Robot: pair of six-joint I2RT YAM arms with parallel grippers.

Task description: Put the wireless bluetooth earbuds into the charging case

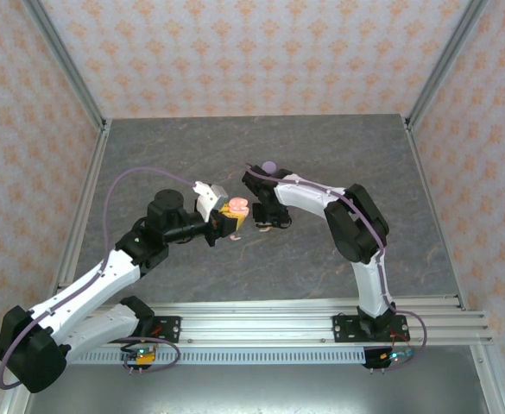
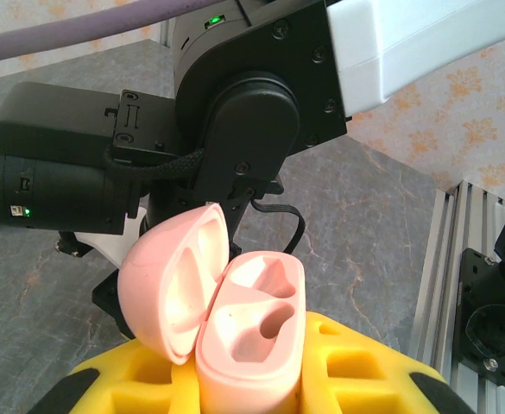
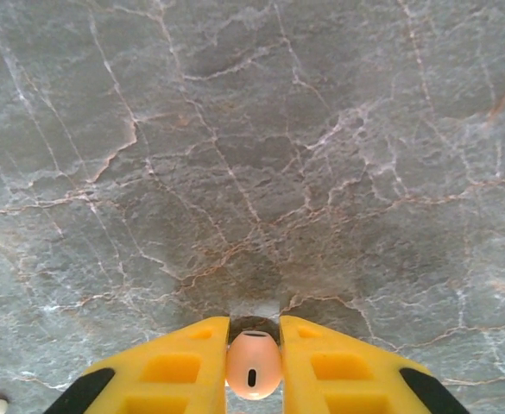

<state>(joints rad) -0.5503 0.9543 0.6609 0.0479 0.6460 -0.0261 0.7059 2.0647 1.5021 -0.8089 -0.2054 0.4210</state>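
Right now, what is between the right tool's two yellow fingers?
A pale pink earbud, touching both fingers, seen in the right wrist view. The left tool holds the open pink case.

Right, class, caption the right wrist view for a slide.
Right hand gripping a pale pink earbud, marbled table behind.

You are holding the open pink charging case [image 1: 236, 206] in your left end effector [image 1: 224, 217] over the grey worktop [image 1: 321, 147], while your right end effector [image 1: 266, 222] is pointing down just beside it.
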